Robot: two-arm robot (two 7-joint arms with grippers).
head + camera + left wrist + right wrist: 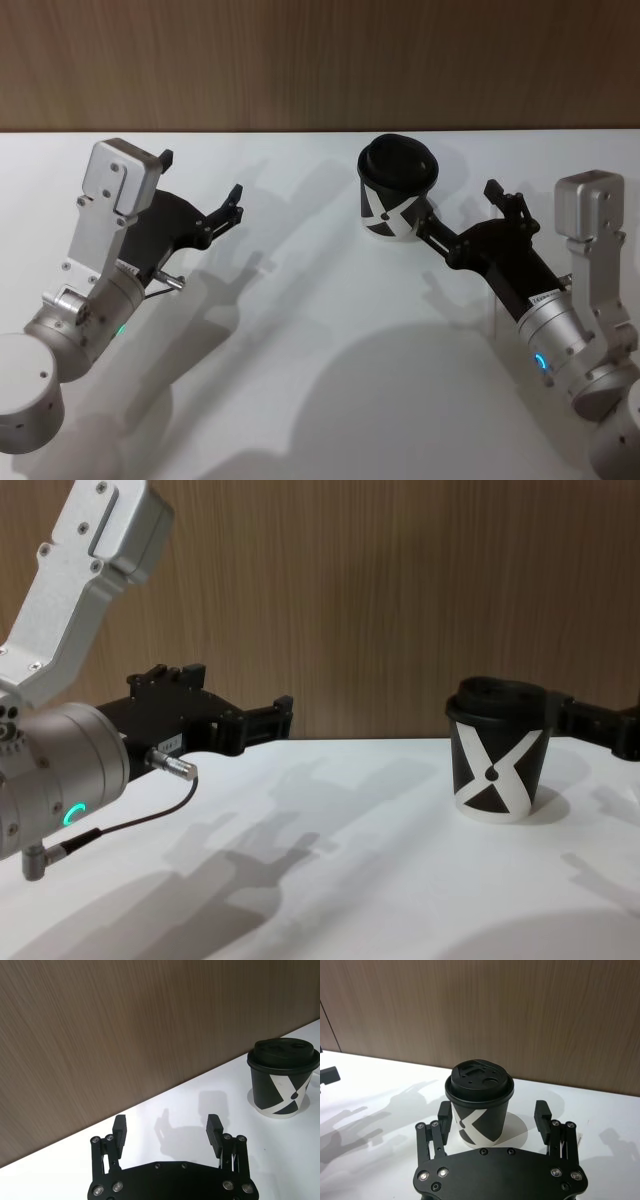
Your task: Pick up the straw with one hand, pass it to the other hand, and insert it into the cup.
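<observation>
Black cup [390, 200]: bold white X mark on side, small black dot in it, white base band, black domed lid.
Under cup, table [300, 380] plain white with grey shadows.
Behind cup, wall [300, 60] brown, fine wood-grain streaks.
Left of cup, left gripper [200, 177]: black fingers, silver wrist, green ring light, dark cable [130, 825].
Right of cup, right gripper [458, 208]: black fingers, silver wrist, blue ring light.
</observation>
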